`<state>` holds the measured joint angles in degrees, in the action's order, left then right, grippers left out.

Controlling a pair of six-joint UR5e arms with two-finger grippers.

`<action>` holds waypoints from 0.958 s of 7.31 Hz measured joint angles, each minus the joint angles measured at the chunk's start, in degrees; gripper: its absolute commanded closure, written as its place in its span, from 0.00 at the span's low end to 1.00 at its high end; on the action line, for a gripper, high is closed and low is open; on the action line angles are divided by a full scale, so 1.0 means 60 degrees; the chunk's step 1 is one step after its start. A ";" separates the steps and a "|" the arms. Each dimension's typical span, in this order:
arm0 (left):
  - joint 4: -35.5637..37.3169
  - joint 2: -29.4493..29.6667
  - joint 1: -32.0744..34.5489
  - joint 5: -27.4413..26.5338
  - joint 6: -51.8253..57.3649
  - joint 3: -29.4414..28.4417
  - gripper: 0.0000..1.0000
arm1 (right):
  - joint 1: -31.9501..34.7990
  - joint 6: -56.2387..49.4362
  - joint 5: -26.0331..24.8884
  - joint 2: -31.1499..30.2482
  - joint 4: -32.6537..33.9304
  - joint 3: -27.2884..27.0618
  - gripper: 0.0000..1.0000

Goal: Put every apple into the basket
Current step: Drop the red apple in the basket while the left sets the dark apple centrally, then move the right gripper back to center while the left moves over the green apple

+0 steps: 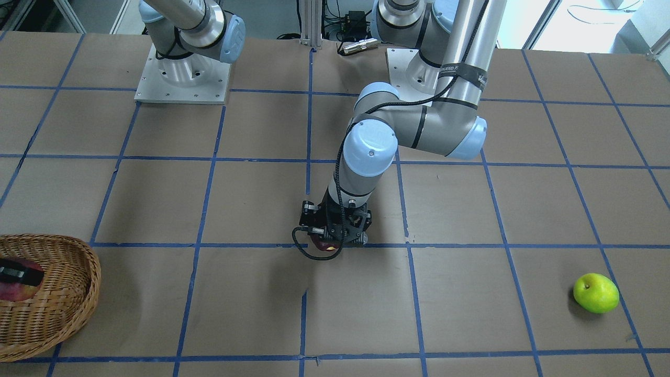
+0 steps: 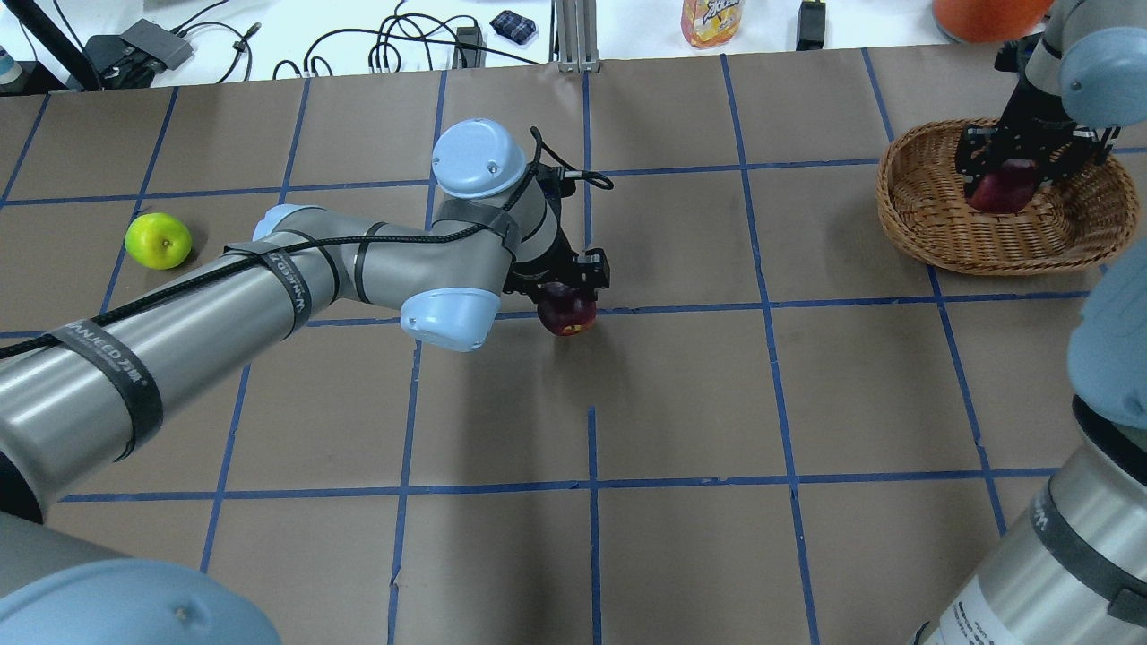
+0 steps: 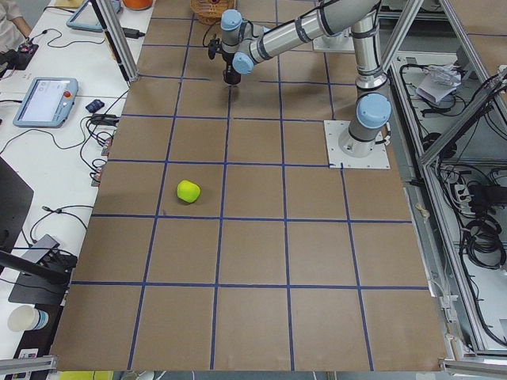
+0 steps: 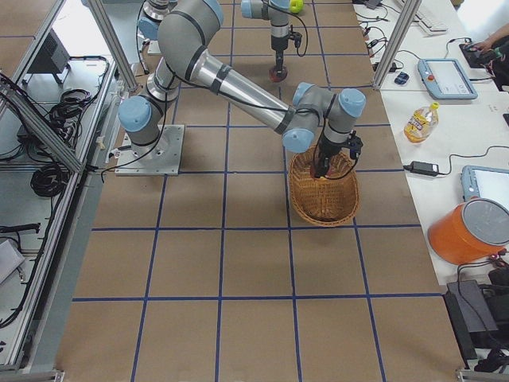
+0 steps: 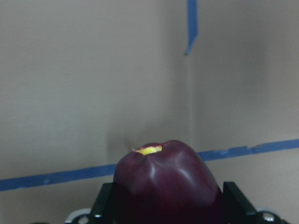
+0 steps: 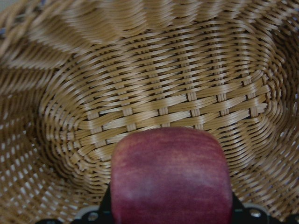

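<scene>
My left gripper [image 2: 566, 303] is shut on the dark maroon apple [image 2: 566, 315] near the table's middle, low over a blue tape line. In the left wrist view the apple [image 5: 166, 182] sits between the two fingers [image 5: 103, 205]. My right gripper [image 2: 1002, 179] is shut on the red apple [image 2: 999, 190] inside the wicker basket [image 2: 923, 224]. The right wrist view shows that apple [image 6: 170, 179] just above the basket floor [image 6: 163, 84]. The yellow-green apple [image 2: 158, 240] lies alone on the table at the far left, and also shows in the front-facing view [image 1: 595, 293].
The table is brown paper with a blue tape grid. A drink bottle [image 2: 712, 18], an orange tub [image 2: 986, 11], cables and an aluminium post [image 2: 578, 36] stand along the far edge. The arm base plates [image 1: 183, 78] sit at the robot's side.
</scene>
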<state>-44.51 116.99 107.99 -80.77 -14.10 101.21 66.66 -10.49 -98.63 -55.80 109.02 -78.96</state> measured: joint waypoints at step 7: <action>-0.2513 -0.0907 -0.1802 -0.0265 0.2121 -0.0440 0.00 | 0.0061 -0.0019 0.0243 -0.0393 -0.0915 0.0196 0.00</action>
<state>-59.59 111.55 97.17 -82.36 -1.37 98.56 67.03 -10.60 -97.17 -58.16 103.53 -77.78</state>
